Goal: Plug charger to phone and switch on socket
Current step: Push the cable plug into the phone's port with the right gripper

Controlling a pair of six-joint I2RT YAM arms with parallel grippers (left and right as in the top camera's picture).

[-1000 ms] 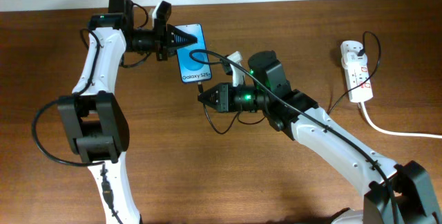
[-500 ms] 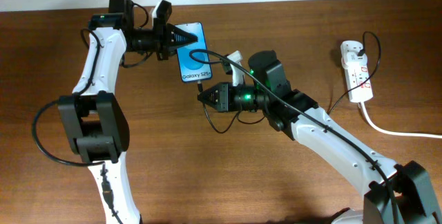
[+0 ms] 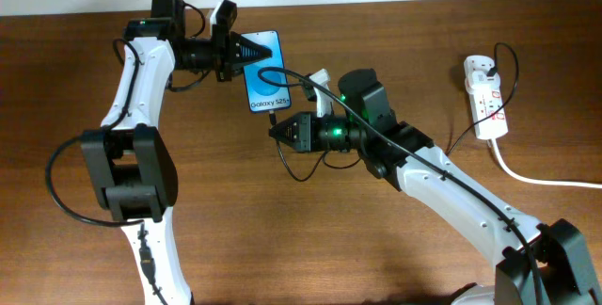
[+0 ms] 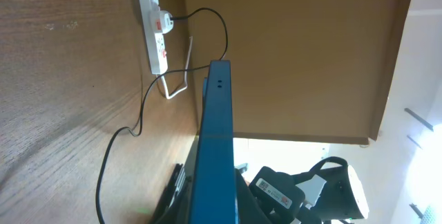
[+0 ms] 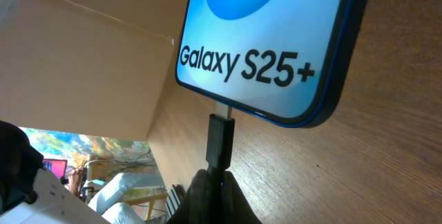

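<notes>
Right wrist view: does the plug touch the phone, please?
Yes, the plug meets the phone at its edge below the Galaxy text.

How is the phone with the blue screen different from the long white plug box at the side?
The slim blue-screened phone is bright blue with a black frame; the long white power strip is white with small red marks. The phone is pinched by the left fingers; the power strip lies free on the table. Both are flat rectangles, and the thin black charger cable reaches each.
</notes>
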